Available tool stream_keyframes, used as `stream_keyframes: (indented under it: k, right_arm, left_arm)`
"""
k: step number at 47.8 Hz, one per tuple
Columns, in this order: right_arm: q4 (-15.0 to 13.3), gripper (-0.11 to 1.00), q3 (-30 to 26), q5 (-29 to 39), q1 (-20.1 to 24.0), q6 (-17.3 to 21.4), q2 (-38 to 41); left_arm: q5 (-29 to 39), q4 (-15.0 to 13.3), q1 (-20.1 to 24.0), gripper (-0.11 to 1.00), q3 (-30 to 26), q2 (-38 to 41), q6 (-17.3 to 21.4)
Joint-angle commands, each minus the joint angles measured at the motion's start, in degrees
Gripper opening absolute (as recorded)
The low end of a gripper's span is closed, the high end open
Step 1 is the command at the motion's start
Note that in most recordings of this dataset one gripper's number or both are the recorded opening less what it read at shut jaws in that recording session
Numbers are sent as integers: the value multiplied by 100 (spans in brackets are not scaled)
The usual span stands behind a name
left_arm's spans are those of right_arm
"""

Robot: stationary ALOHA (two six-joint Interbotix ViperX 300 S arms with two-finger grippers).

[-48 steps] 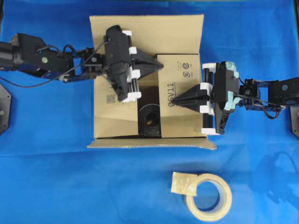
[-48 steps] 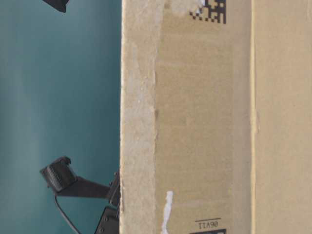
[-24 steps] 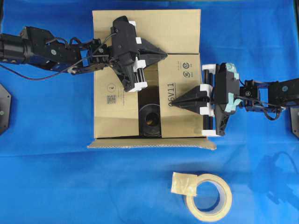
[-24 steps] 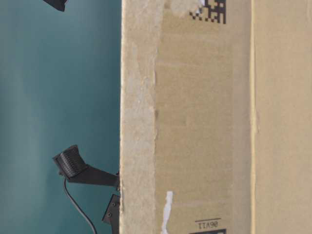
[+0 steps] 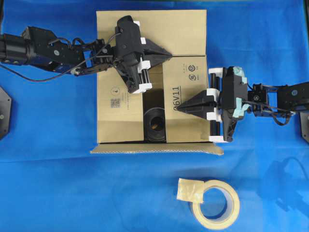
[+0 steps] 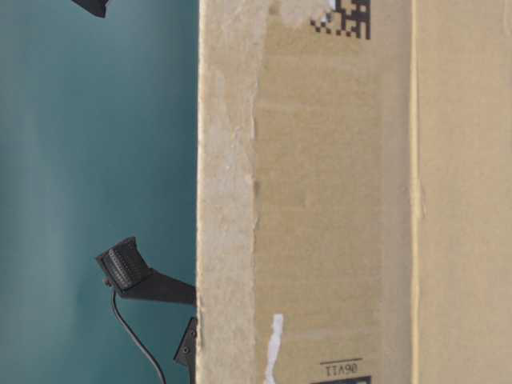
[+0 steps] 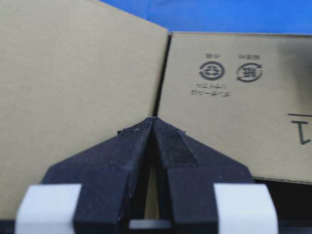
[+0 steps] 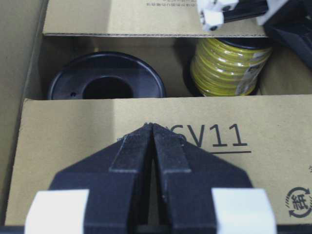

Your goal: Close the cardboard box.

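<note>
- Cardboard box (image 5: 152,82) sits mid blue surface (image 5: 58,183), still open: gap betw flaps shows black spool (image 8: 107,80) & yellow wire reel (image 8: 229,66) inside
- Left gripper (image 5: 166,54) jaws pinched together, empty, tip over far flap seam
- Right gripper (image 5: 178,108) jaws also pressed together, empty, over the "V11" flap
- Risks: tip slides off flap & drops into gap; flap springs up once pressure's off; too hard a push shoves box twd tape roll (image 5: 215,203)

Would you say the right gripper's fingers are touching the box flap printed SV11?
Cannot tell. The right wrist view shows the shut right gripper over that flap, but contact isn't plain.
</note>
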Motion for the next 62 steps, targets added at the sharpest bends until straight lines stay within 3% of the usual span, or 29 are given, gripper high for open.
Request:
stream_keyframes:
  k: [1, 12, 24, 41, 50, 62]
  right_arm:
    - [18, 0, -123, -70, 26, 9, -35]
    - [18, 0, -167, 18, 97, 9, -149]
    - [9, 0, -229, 422, 466, 0, -949]
    - [-97, 0, -53, 483, 1626, -70, -2101]
    - [-281, 0, 44, 413, 2294, -79, -2004]
    - [-237, 0, 176, -88, 2355, -79, -1274]
  left_arm:
    - [-44, 9, 53, 0, -62, -70, 26]
    - [-44, 9, 53, 0, -26, -62, 18]
    - [-53, 9, 53, 0, 18, -62, 0]
    - [-53, 9, 26, 0, 18, -70, -9]
    - [-53, 9, 26, 0, 18, -62, -26]
    - [-44, 0, 0, 0, 26, -70, -53]
